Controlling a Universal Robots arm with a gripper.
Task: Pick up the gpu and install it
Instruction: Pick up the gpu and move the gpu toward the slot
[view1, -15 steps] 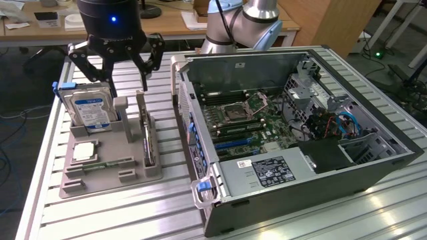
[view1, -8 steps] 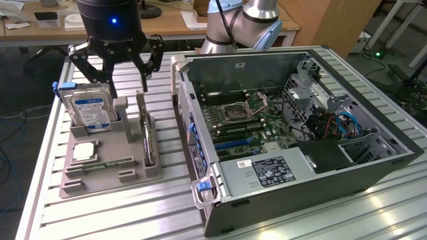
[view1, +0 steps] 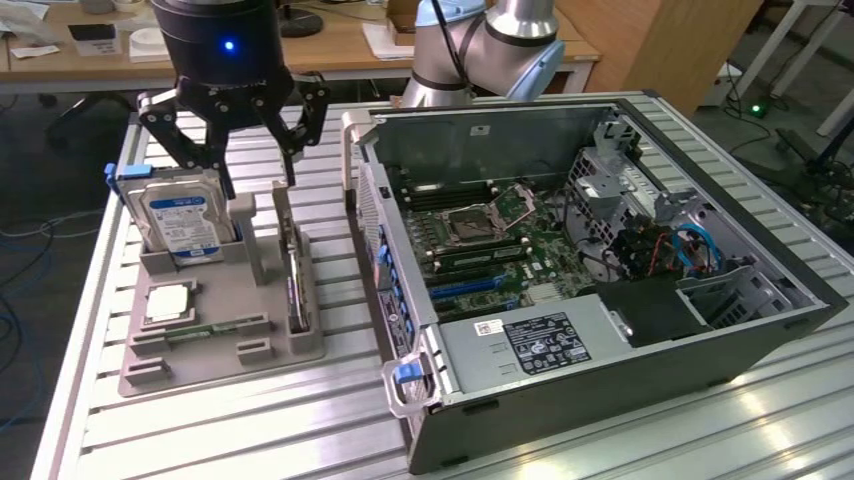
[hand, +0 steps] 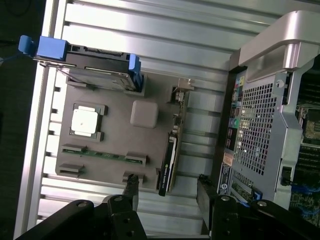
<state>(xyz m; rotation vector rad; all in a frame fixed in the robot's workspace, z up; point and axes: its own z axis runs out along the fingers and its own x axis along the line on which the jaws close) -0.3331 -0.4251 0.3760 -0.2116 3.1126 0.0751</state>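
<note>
We judge the pick-up to be the step in hand. Our gripper (view1: 254, 172) hangs spread and empty above the grey holder (view1: 254, 295), where the gpu (view1: 294, 275) stands on edge in its slot, on the side nearest the open computer case (view1: 601, 395). As we read it, the grasp calls for the fingers (hand: 131, 189) to straddle the thin card squarely, one on each face, clear of the hard drive (view1: 187, 225) standing nearby.

gpu (view1: 296, 285): black faces, pale bracket. hard drive (view1: 187, 225): silver, blue-white label. tray (view1: 247, 295): grey. memory stick (view1: 214, 328): green. counter (view1: 267, 420): silver, ribbed. end effector (view1: 256, 185): black.
</note>
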